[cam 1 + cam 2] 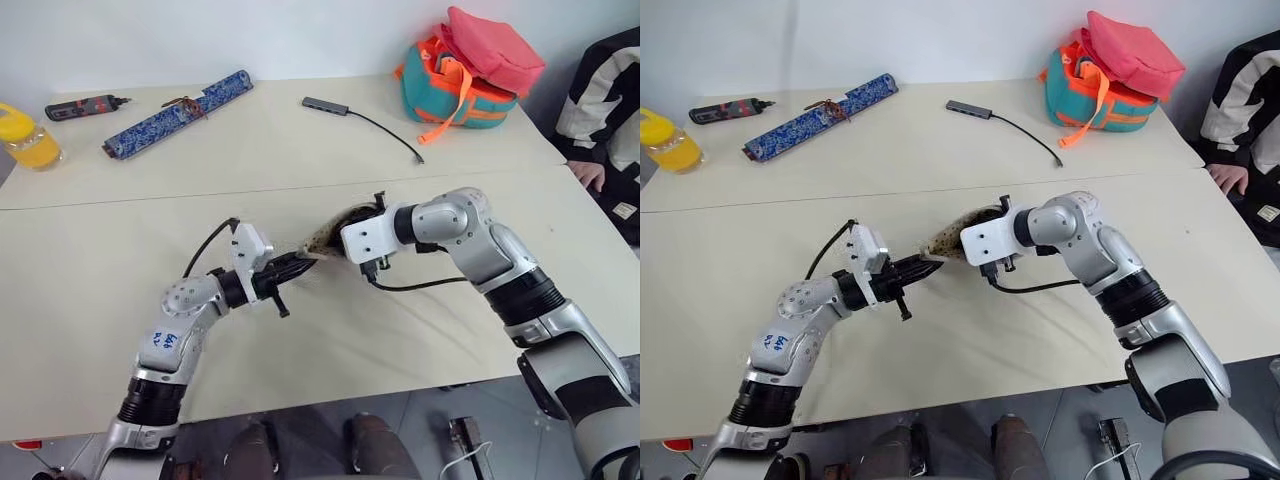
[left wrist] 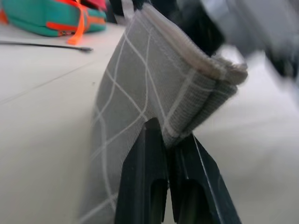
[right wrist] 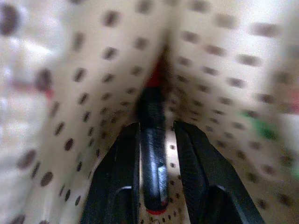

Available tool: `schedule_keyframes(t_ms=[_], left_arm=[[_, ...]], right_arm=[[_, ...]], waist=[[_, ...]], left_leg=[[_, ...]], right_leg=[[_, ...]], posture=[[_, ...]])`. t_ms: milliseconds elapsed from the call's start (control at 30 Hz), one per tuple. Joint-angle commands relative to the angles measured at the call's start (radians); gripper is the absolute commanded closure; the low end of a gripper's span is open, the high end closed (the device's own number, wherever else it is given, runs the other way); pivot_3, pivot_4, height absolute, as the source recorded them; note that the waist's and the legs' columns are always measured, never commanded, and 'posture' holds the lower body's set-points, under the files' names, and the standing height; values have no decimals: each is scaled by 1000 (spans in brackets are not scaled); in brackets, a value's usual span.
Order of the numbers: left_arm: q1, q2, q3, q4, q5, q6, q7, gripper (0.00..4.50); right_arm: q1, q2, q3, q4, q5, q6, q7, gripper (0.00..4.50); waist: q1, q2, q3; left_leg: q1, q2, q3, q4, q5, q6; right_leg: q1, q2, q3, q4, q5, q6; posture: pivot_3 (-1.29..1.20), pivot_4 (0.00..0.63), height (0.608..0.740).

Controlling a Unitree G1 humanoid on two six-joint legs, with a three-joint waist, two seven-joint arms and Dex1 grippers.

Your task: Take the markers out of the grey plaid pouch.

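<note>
Nearest you, the left gripper (image 2: 170, 140) is pinched tight on one end of the grey plaid pouch (image 2: 154, 88), holding it lifted above the table (image 1: 90, 290). Just past that, your right gripper (image 3: 156, 135) reaches into the pouch's open mouth, its fingers (image 3: 117, 172) closed against a dark marker (image 3: 152, 154) with a red end, lying between them inside the speckled tan lining (image 3: 224, 70). In the head views the two grippers meet at the pouch near the table's middle, so the room between them is tight, while the tabletop on either side and toward the near edge lies bare. A seam (image 1: 150, 193) crosses the surface beyond the arms. Further back, a USB hub (image 1: 325, 104) with its dark cable lies centrally, a long blue patterned roll (image 1: 175, 115) lies to your left beside an electric screwdriver (image 1: 85, 107), and a yellow bottle (image 1: 25, 138) stands by the left edge. A teal-and-orange bag (image 1: 450, 85) sits at the far right corner, and a person's hand (image 1: 590, 175) rests at the right edge, against a pale wall (image 1: 200, 40).
</note>
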Motion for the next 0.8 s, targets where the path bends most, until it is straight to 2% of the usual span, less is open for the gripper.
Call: schedule_keyframes(t_ms=[33, 167, 267, 367, 433, 533, 600, 800], left_arm=[[-4, 34, -5, -43, -85, 119, -39, 4500], [6, 49, 29, -61, -196, 302, -17, 4500], [31, 86, 33, -65, -221, 365, -32, 4500], [40, 77, 51, -62, -212, 328, -12, 4500], [16, 36, 92, -59, -237, 299, 22, 4500], [3, 17, 94, -61, -191, 214, 19, 4500], [-4, 3, 105, -50, -183, 177, 24, 4500], [24, 16, 93, -21, -158, 173, 26, 4500]], right_arm=[[-37, -3, -4, -30, 23, 58, 75, 3315], [-58, -22, -22, -85, 36, 138, 150, 3315], [-59, -34, -28, -132, 48, 203, 197, 3315], [-45, -31, 1, -125, 35, 183, 199, 3315], [-42, 11, 30, -67, 12, 158, 152, 3315], [-44, 52, 48, 4, -17, 131, 97, 3315], [-71, 85, 46, 71, -43, 83, 11, 3315], [-76, 113, 61, 149, -64, 31, -30, 3315]], waist=[[-2, 0, 0], [-1, 0, 0], [-2, 0, 0], [-1, 0, 0], [-1, 0, 0], [-3, 0, 0], [-3, 0, 0], [-3, 0, 0]], left_leg=[[0, 0, 0, 0, 0, 0], [0, 0, -1, 0, 0, 0], [0, 0, -1, 0, 0, 0], [0, 0, -1, 0, 0, 0], [0, 0, -1, 1, 0, 0], [1, 0, -1, 2, 0, 0], [1, 0, -1, 2, 0, 0], [1, 0, -1, 1, 0, 0]], right_leg=[[0, 0, 0, 0, 0, 0], [0, 0, 0, 1, 0, 0], [0, 0, 0, 1, 0, 0], [0, 0, -1, 1, 0, 0], [1, 0, -1, 1, 0, 0], [1, 0, 0, 1, 0, 0], [1, 0, 0, 1, 0, 0], [1, 0, 0, 0, 0, 0]], posture=[[0, 150, 740], [0, 150, 740], [0, 150, 740], [0, 150, 740], [0, 150, 740], [0, 150, 740], [0, 150, 740], [0, 150, 740]])
